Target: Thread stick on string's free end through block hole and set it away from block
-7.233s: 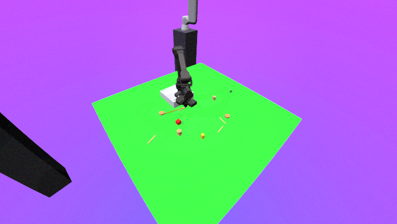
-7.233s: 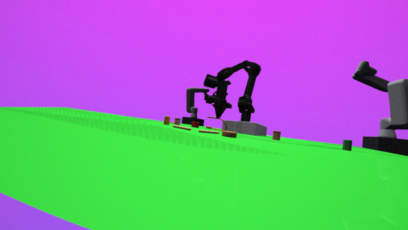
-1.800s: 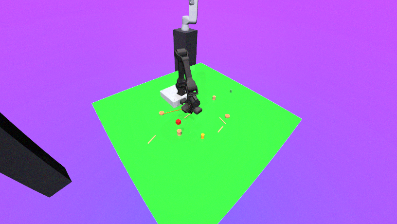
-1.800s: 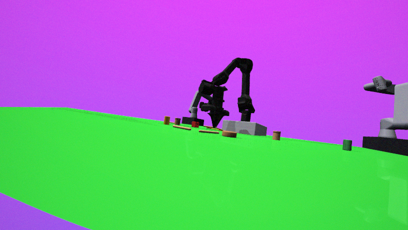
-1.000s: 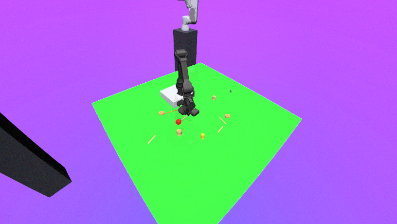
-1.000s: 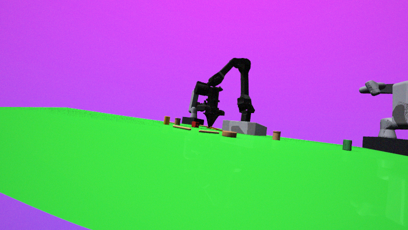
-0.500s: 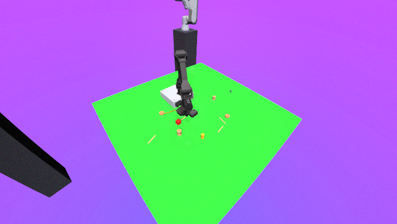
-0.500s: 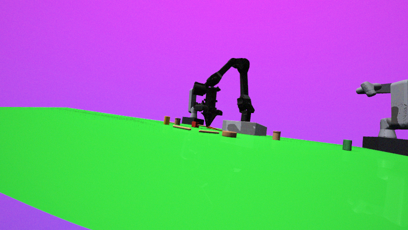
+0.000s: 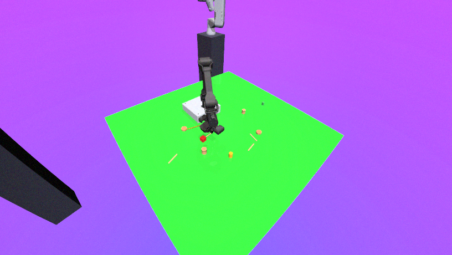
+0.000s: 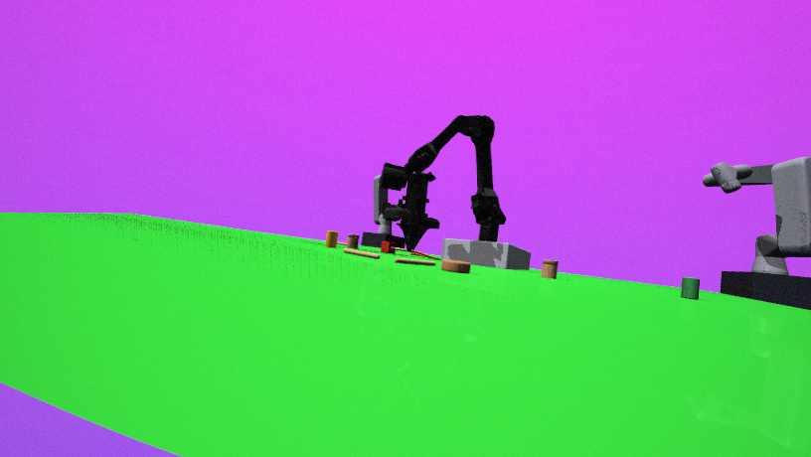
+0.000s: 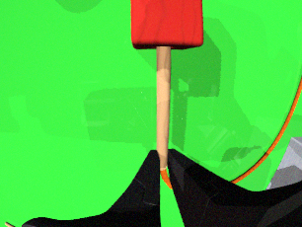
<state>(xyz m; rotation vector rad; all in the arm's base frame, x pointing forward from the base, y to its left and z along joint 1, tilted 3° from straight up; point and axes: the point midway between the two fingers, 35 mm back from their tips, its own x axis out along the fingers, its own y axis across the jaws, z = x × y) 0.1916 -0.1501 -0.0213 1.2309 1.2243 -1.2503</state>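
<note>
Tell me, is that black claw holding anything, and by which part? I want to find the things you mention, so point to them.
Yes: the gripper [image 9: 211, 132] [image 10: 410, 248] [image 11: 162, 156] pinches the thin wooden stick [image 9: 208, 134] [image 11: 163, 104] near its string end.
</note>
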